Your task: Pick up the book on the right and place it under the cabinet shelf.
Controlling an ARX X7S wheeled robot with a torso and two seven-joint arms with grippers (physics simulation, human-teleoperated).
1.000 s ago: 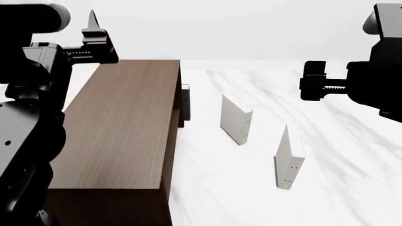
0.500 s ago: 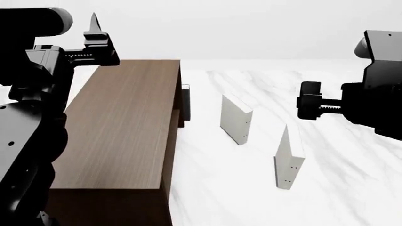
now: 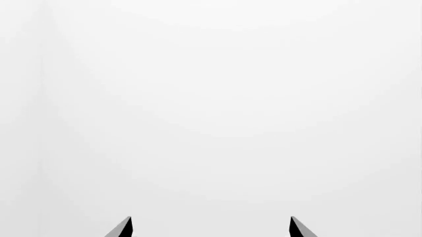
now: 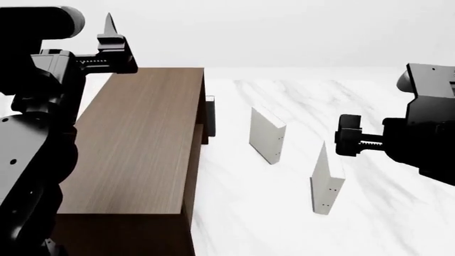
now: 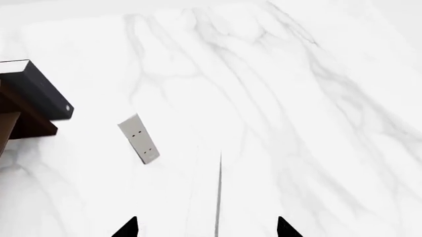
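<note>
The book on the right (image 4: 327, 180) is thin and pale and stands upright on the white marble table (image 4: 398, 213), with tiny dark dots on its spine. In the right wrist view it shows edge-on as a thin grey line (image 5: 218, 192) between the fingertips. My right gripper (image 4: 347, 136) is open and empty, just above and right of this book; its tips (image 5: 206, 228) stand wide apart. The dark-brown cabinet shelf (image 4: 138, 144) stands at the left. My left gripper (image 4: 108, 28) is open and empty, raised above the cabinet's far left corner; its view (image 3: 209, 228) shows only white.
A second pale book (image 4: 267, 134) stands upright between the cabinet and the right book, also in the right wrist view (image 5: 138, 139). A dark flat object (image 4: 210, 113) leans by the cabinet's far right side (image 5: 39, 91). The cabinet's corner (image 5: 17, 123) shows beside it.
My right gripper has come down and a little left, closer to the top of the right book. The left arm has barely moved. Both books stand as before.
</note>
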